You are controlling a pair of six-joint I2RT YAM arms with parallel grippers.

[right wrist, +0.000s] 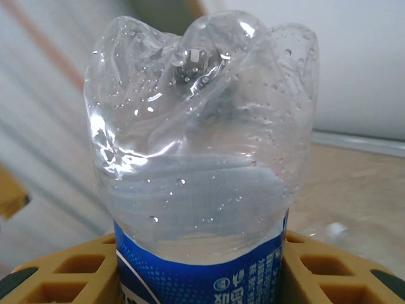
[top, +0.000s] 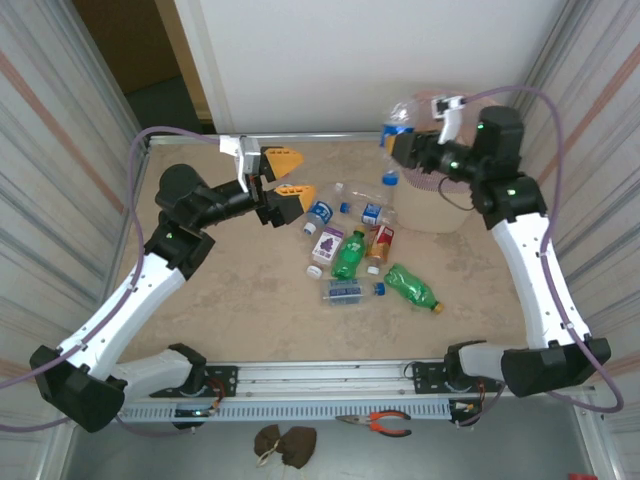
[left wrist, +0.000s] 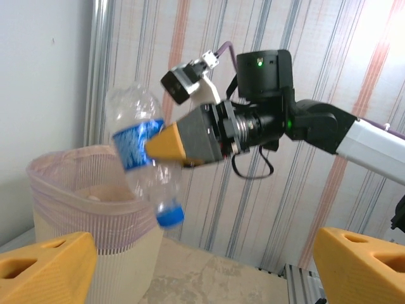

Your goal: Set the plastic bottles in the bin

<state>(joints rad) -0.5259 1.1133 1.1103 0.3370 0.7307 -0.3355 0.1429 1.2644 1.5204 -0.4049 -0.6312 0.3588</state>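
We are watching the right claw [left wrist: 158, 144] clenching a clear bottle [left wrist: 134, 142] by its blue label, holding it in the air close to the rim of the bin [left wrist: 95, 228], not yet inside it; the bottle is tilting with its base up and its blue cap down. In the right wrist view the yellow fingers [right wrist: 63, 272] are pressing on either side of the label, and droplets are clinging inside the crumpled base. The bin is standing on the worktop [top: 230, 290], its pink liner folding over the rim. The left claw [top: 290, 178] is hanging released and empty, well to the left of the bin, its jaws spreading wide. To the left of the bin and nearer the arm bases, more bottles are lying in a loose group on the worktop: a green bottle [top: 348, 255] is sitting between a purple-labelled bottle [top: 326, 243] and a red-labelled bottle [top: 380, 240]; a second green bottle [top: 412, 287] with an orange cap is lying nearer still; a flat clear bottle [top: 345, 291] is resting just beside it.
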